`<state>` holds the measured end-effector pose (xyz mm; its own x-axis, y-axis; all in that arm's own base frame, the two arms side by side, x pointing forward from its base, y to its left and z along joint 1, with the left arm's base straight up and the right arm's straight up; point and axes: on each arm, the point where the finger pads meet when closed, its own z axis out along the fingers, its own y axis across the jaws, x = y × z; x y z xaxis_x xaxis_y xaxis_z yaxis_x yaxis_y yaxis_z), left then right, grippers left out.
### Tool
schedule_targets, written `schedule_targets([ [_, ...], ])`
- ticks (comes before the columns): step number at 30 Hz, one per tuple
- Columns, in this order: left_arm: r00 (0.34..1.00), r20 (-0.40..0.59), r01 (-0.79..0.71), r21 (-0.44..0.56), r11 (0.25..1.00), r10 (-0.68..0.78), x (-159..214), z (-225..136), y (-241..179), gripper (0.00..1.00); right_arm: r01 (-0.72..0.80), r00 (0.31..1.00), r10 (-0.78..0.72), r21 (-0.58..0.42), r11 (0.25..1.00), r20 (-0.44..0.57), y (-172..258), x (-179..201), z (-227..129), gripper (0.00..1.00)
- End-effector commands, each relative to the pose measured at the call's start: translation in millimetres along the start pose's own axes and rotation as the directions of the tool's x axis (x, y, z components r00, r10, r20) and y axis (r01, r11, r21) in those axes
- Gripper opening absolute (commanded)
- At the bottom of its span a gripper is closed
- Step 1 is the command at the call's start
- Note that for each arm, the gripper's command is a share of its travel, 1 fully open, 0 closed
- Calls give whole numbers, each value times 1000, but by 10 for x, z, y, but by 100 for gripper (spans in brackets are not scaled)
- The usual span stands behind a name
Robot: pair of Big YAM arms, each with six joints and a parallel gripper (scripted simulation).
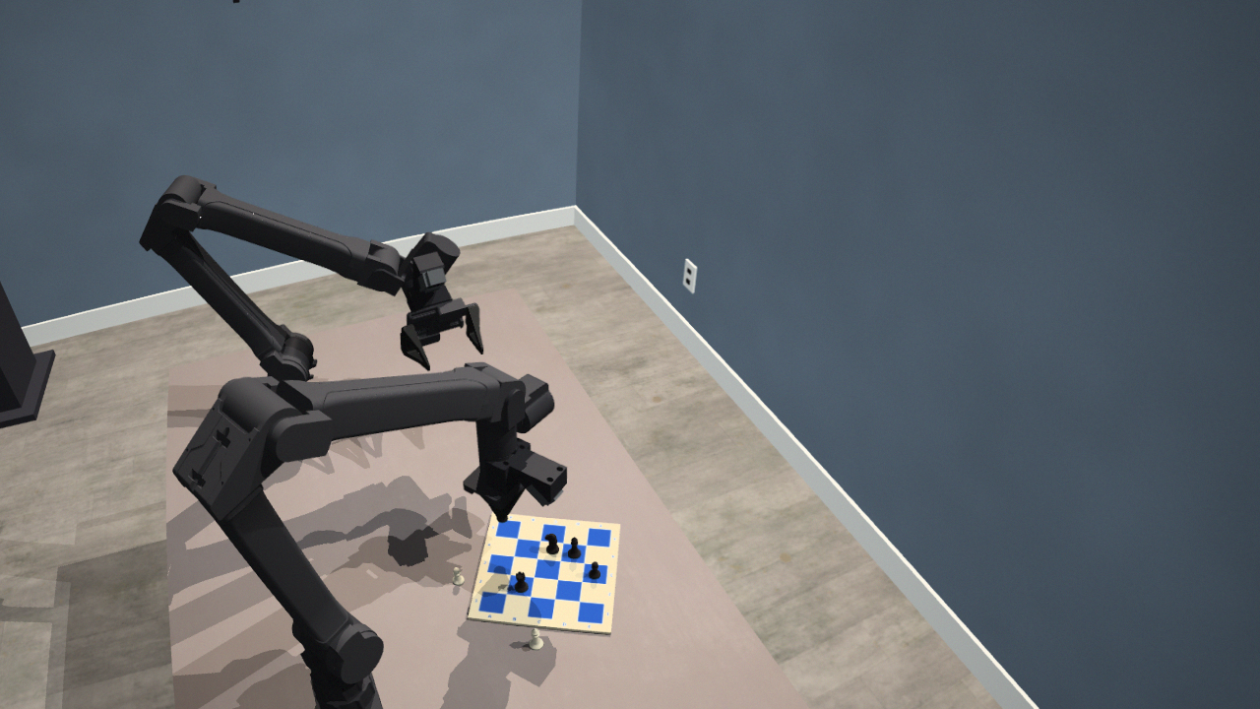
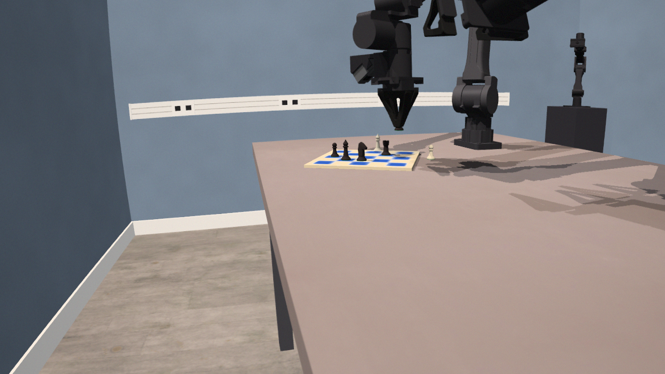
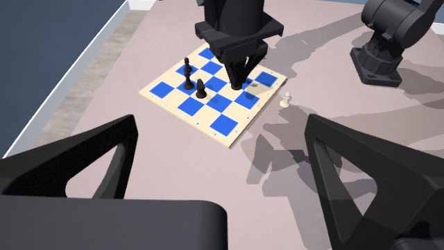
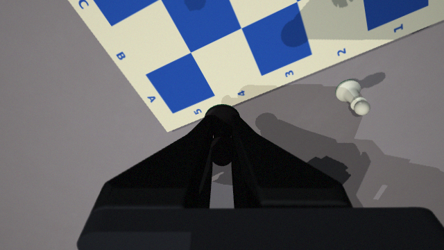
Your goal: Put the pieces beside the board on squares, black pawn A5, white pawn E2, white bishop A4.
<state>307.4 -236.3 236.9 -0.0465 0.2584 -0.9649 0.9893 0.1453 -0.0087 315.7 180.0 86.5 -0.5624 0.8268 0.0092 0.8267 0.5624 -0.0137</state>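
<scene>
Board (image 3: 184, 117) w/ black knight (image 3: 200, 89) on it, white pawn (image 3: 286, 100) just off the edge, other gripper (image 3: 236, 85) over board.

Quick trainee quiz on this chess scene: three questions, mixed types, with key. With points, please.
1. Which piece is in the right arm's jaws?
A) black pawn (image 1: 502, 521) (image 2: 398, 129) (image 3: 236, 87) (image 4: 222, 110)
B) black knight
C) black rook

2. True or false: the white pawn (image 1: 458, 575) (image 2: 430, 152) (image 3: 286, 100) (image 4: 353, 96) stands upright.

3. Fill in "on" or "beside": the white bishop (image 1: 535, 640) (image 2: 377, 143) stands ___ the board (image 1: 516, 606) (image 2: 325, 165) (image 3: 208, 119) (image 4: 218, 69).

Key: 1 A; 2 true; 3 beside.
</scene>
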Motion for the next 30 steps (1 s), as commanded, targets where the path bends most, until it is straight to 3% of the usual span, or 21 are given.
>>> schedule_targets([
  [1,999,11,-35,2,999,34,-150,-8,14,100,-50,999,51,-51,997,9,361,66,-170,3],
  [8,999,12,-37,2,999,37,-152,-9,14,100,-23,1000,24,-77,997,8,503,136,-222,3],
  [12,999,12,-37,2,999,37,-152,-9,14,100,-38,999,38,-22,999,8,289,110,126,3],
  [18,999,12,-37,2,999,37,-152,-9,14,100,-37,999,38,-55,998,7,524,130,86,3],
  [23,999,12,-37,2,999,37,-152,-9,14,100,-33,999,33,-18,999,7,319,103,449,3],
  [28,999,12,-37,2,999,37,-152,-9,14,100,-32,999,32,-69,997,8,584,92,363,3],
  [30,999,12,-37,2,999,37,-152,-9,14,100,-34,999,35,-49,998,8,472,84,474,3],
])
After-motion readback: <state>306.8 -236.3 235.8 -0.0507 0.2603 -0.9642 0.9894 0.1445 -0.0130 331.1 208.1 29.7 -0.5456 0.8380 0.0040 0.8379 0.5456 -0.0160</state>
